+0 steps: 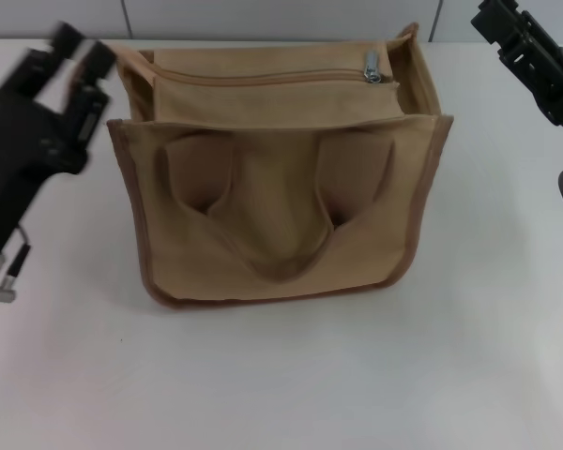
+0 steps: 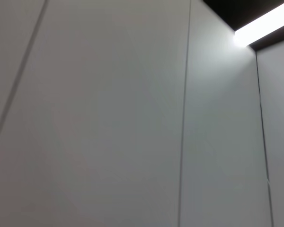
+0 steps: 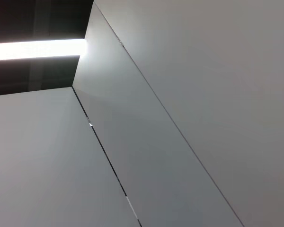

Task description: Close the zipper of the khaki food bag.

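Observation:
The khaki food bag (image 1: pixel 281 225) stands on the white table in the middle of the head view, one looped handle hanging down its front. The zipper (image 1: pixel 263 79) runs across its top panel, and the silver pull tab (image 1: pixel 372 66) sits at the right end. My left gripper (image 1: pixel 81 49) is raised just left of the bag's top left corner, blurred, with its fingers opening and the bag's zipper end strip still between them. My right gripper (image 1: pixel 503 26) is raised at the far right, well clear of the bag and partly cut off by the frame. Neither wrist view shows the bag or any fingers.
The white table (image 1: pixel 281 384) spreads around the bag. A grey wall stands behind it. The left wrist view shows only wall panels (image 2: pixel 109 118) and a ceiling light. The right wrist view shows wall panels (image 3: pixel 203 94) and a ceiling light (image 3: pixel 38 48).

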